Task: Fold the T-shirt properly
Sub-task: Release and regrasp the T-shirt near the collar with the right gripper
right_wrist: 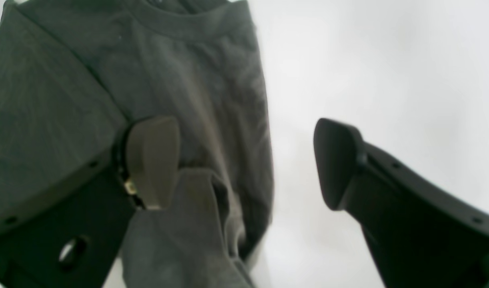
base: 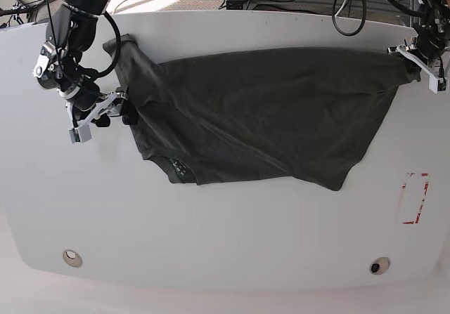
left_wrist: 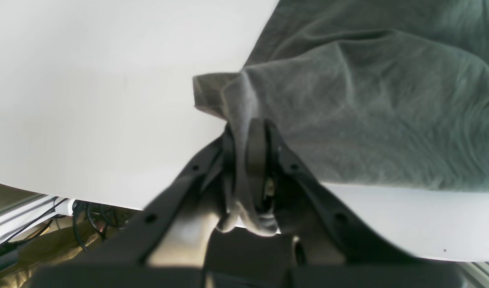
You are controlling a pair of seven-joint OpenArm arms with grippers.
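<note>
Keeping my left gripper [left_wrist: 250,160] clamped on the T-shirt [base: 260,117] corner, cloth spread across the table [base: 225,244], I'd close my right gripper's [right_wrist: 244,164] 2 wide-apart, empty jaws squarely over the shoulder edge.

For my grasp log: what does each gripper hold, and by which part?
The left gripper is shut on the T-shirt, pinching a bunched corner at its edge. The right gripper is open and holds nothing.

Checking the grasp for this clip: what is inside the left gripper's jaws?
A bunched corner of the dark grey T-shirt is pinched in the shut left gripper, hanging through below. How far the cloth reaches between the fingers is hidden.
</note>
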